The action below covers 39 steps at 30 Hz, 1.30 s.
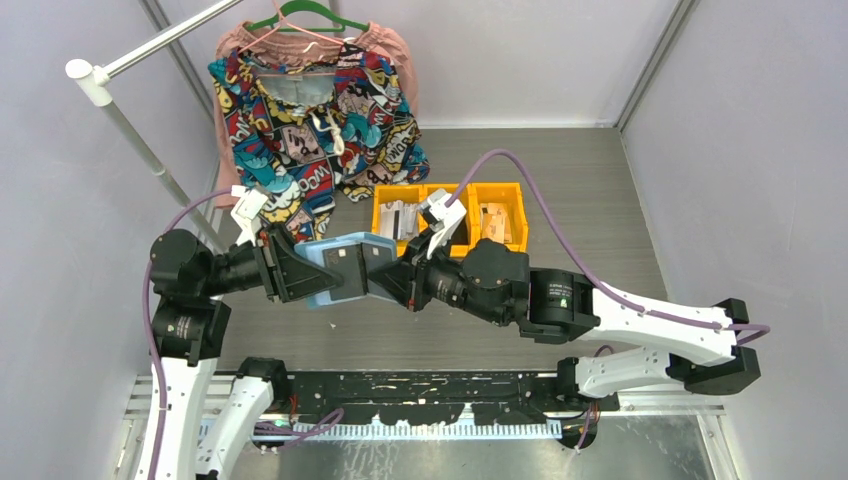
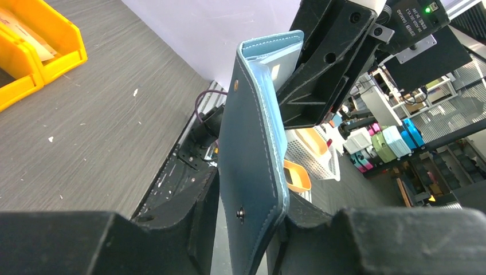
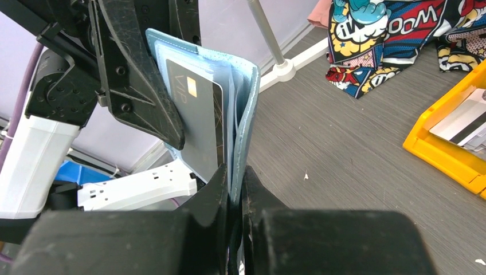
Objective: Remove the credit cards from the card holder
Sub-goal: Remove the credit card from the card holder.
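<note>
The teal-blue card holder [image 1: 325, 252] hangs open in the air between my two grippers, above the table's near middle. My left gripper [image 1: 312, 272] is part open around its dark teal cover [image 2: 252, 126], near the snap stud [image 2: 240, 213]. My right gripper [image 1: 388, 277] is shut on the edge of the light-blue inner leaves [image 3: 243, 109], its jaws [image 3: 236, 172] pressed tight together. A grey credit card [image 3: 198, 120] with a gold chip sits in a clear sleeve, facing the left gripper's finger [image 3: 137, 86]. Other cards in the holder are hidden.
Three orange bins [image 1: 448, 215] stand behind the grippers on the grey table, with cards lying in them [image 3: 458, 120]. A comic-print shirt [image 1: 320, 110] hangs on a white rack [image 1: 150, 45] at the back left. The rack's pole foot [image 3: 283, 69] stands close by.
</note>
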{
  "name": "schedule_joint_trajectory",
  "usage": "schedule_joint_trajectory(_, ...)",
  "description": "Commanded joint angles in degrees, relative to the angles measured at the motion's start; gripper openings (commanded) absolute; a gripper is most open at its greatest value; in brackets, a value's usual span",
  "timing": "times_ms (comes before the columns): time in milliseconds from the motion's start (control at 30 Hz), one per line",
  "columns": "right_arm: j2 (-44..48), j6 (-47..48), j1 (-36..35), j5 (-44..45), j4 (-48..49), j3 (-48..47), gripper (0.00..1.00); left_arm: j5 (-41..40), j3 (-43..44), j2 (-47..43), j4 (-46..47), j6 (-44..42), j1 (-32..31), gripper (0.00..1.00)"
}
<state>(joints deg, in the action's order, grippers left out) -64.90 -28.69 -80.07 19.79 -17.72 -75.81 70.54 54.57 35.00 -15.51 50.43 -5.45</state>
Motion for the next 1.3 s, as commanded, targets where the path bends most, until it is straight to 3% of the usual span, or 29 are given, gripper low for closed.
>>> schedule_joint_trajectory(0, -0.9, -0.8, 0.2, 0.1, 3.2, -2.1, 0.01, 0.9, 0.8, 0.0, 1.2, -0.6, 0.0, 0.34)
schedule_joint_trajectory(167, -1.9, -1.5, 0.6, -1.0, 3.7, -2.0, 0.01, -1.5, 1.0, 0.0, -3.3, -5.8, -0.1, 0.30)
schedule_joint_trajectory(300, 2.1, -4.3, 3.7, -3.4, 6.7, 2.8, 0.01, -6.8, 4.4, 0.6, -16.0, -17.1, -0.2, 0.11)
schedule_joint_trajectory(400, 3.5, -7.2, 6.8, -7.6, 9.0, 5.8, 0.03, -8.7, 4.9, 0.5, -18.5, -19.7, -0.2, 0.00)
schedule_joint_trajectory(433, 3.6, -8.1, 7.9, -9.3, 9.2, 6.5, 0.09, -8.6, 4.9, 0.5, -18.5, -19.3, -0.1, 0.00)
schedule_joint_trajectory(533, 4.6, -10.2, 11.2, -12.4, 8.6, 8.2, 0.41, -7.2, 4.8, 0.5, -17.7, -18.0, -0.1, 0.00)
schedule_joint_trajectory(700, 11.4, -12.4, 18.8, -11.1, 4.6, 8.4, 0.58, -8.1, 5.6, 1.3, -22.2, -20.9, -0.1, 0.00)
schedule_joint_trajectory(800, 12.9, -12.5, 19.0, -12.2, 3.3, 6.6, 0.58, -10.4, 5.7, 1.9, -24.0, -22.6, 0.0, 0.00)
schedule_joint_trajectory(1067, 3.4, -20.8, 18.9, -33.4, 16.3, 9.8, 0.51, -10.9, 5.7, 2.3, -23.7, -22.1, 0.0, 0.00)
schedule_joint_trajectory(1267, -1.1, -21.8, 19.7, -38.8, 20.6, 10.9, 0.52, -6.7, 5.7, 2.1, -21.4, -19.2, -0.1, 0.00)
